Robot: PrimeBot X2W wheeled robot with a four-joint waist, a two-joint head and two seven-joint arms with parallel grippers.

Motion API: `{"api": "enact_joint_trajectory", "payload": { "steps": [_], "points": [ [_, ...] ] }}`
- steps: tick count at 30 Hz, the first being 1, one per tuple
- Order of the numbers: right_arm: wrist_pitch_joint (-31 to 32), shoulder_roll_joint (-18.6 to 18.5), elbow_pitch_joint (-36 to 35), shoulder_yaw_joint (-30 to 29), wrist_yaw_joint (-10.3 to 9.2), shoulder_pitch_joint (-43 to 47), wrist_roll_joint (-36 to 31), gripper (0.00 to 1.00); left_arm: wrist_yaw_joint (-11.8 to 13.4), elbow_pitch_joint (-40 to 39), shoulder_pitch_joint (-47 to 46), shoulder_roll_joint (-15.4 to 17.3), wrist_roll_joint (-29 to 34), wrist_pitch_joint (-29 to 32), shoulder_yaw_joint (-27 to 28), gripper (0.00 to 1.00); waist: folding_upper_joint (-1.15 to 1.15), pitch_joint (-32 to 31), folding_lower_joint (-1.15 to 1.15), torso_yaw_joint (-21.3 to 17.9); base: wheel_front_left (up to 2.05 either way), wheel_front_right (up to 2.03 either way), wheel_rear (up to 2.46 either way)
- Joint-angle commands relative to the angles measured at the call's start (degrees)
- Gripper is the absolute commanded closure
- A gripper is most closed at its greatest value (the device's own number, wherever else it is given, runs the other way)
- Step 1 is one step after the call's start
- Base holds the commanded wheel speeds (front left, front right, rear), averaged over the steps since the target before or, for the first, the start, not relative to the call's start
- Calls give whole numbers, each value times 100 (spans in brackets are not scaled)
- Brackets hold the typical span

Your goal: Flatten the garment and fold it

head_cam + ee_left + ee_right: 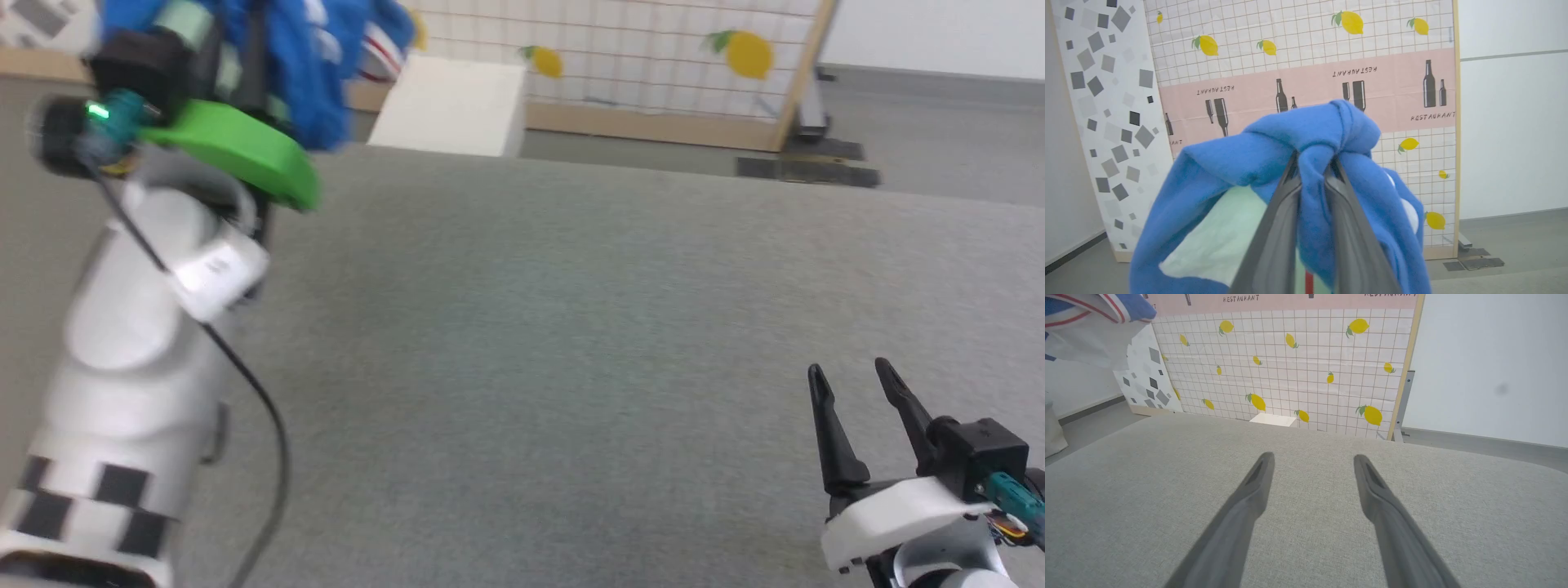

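The garment (pixel 1306 134) is held aloft by the left gripper (pixel 1312 161), whose two dark fingers are drawn almost together, with a bunched fold of blue cloth pinched between them near the tips. In the left wrist view the cloth is draped over the fingertips and hangs down on both sides of them; a pale patch is shown to the left of the fingers and a red stripe at the bottom edge. In the head view the garment (pixel 302 65) is found blurred at the upper left, above the green wrist housing (pixel 237 155) of the left arm, and the part in view is not touching the grey padded surface (pixel 571 327). The right gripper (pixel 849 369) is seen low at the lower right, well apart from the garment, its jaws spread wide with nothing between them. In the right wrist view a white, red-striped edge of the garment (pixel 1094 314) is seen at the upper left corner, far from the fingers (pixel 1241 506). A lemon-patterned panel (pixel 653 65) and a white box (pixel 453 106) are seen beyond the surface's far edge
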Motion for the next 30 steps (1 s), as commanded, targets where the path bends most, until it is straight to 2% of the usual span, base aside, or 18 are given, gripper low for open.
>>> {"api": "enact_joint_trajectory", "payload": {
  "steps": [1,9,11,17,24,25,26,27,30],
  "points": [
    [38,2,-46,-20,-9,92,18,0,-60,-163,194,-207,112,-26,-24,100,69,-175,0,-529,0,0,0],
    [130,2,-187,-145,-9,129,23,0,-363,-547,786,-1347,287,-26,-372,100,69,112,0,-1224,0,0,0],
    [136,2,-208,-144,-9,91,38,0,-440,-538,959,-1509,315,-26,-521,100,69,238,0,-1389,0,0,0],
    [116,2,-188,-134,-9,-7,107,0,-545,-148,1727,-1694,251,-27,-961,100,69,584,0,-1702,0,0,0],
    [25,2,-62,-85,-9,-114,174,0,-546,773,2447,-1722,104,-27,-1243,100,69,808,0,-1713,0,0,0],
    [16,2,-42,-82,-9,-121,176,0,-549,823,2470,-1723,95,-27,-1256,95,69,809,0,-1680,0,0,0],
    [5,2,-24,-77,-9,-128,176,0,-550,850,2497,-1724,84,-27,-1270,39,69,809,0,-1636,0,0,0],
    [-4,2,-12,-80,-9,-130,177,0,-549,831,2509,-1725,82,-27,-1291,0,69,796,0,-1588,0,0,0],
    [-12,2,24,-80,-9,-145,163,0,-533,361,2518,-1727,64,-27,-1267,0,69,735,0,-1439,0,0,0]
  ]
}}
